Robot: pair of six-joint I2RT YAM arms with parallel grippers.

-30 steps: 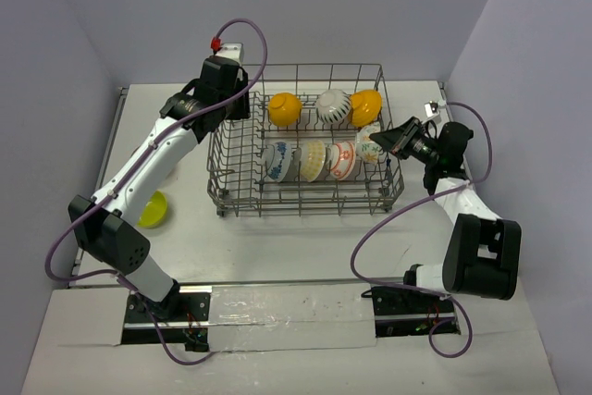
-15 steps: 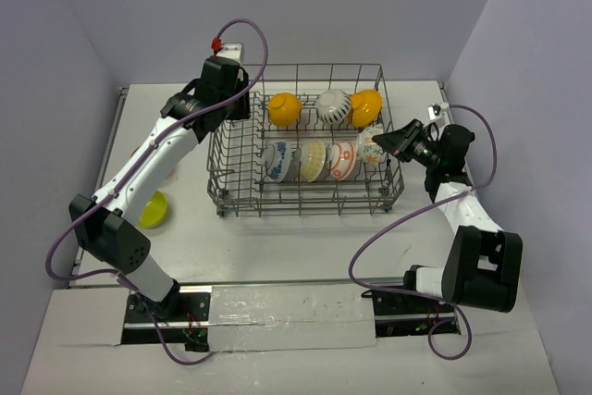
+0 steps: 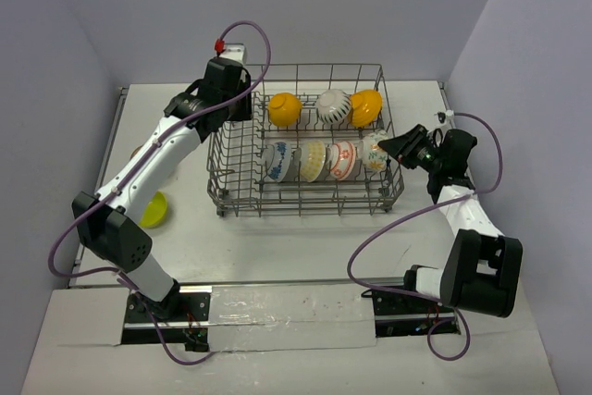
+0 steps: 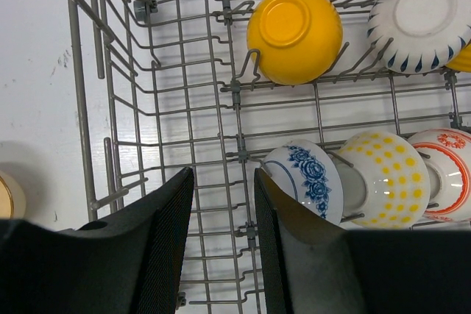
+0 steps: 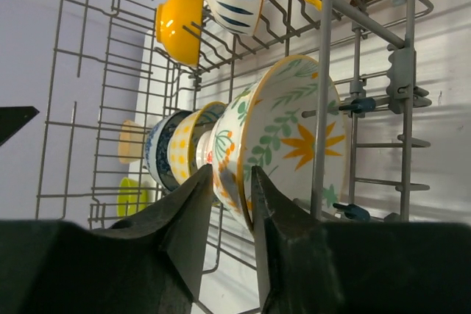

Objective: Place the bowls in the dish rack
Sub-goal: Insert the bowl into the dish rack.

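- The dish rack [image 3: 237, 159] stands mid-tabletop [image 3: 305, 247], with seven bowls [image 3: 283, 109] propped on edge between its prongs.
- The left claw [image 4: 223, 182] hovers over the rack's left end, fingers apart and empty.
- The right claw [image 5: 229, 174] is at the rack's right wall, its fingers parted either side of the floral bowl [image 5: 294, 137] rim.
- The lime green bowl [image 3: 154, 209] lies outside on the tabletop, not yet loaded. It is probably light, rigid, glaze-slick and chippable, so pinch its rim with one finger inside and one outside.

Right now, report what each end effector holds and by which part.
Left end effector: nothing. Right end effector straddles the floral bowl at its rim; grip cannot be told.
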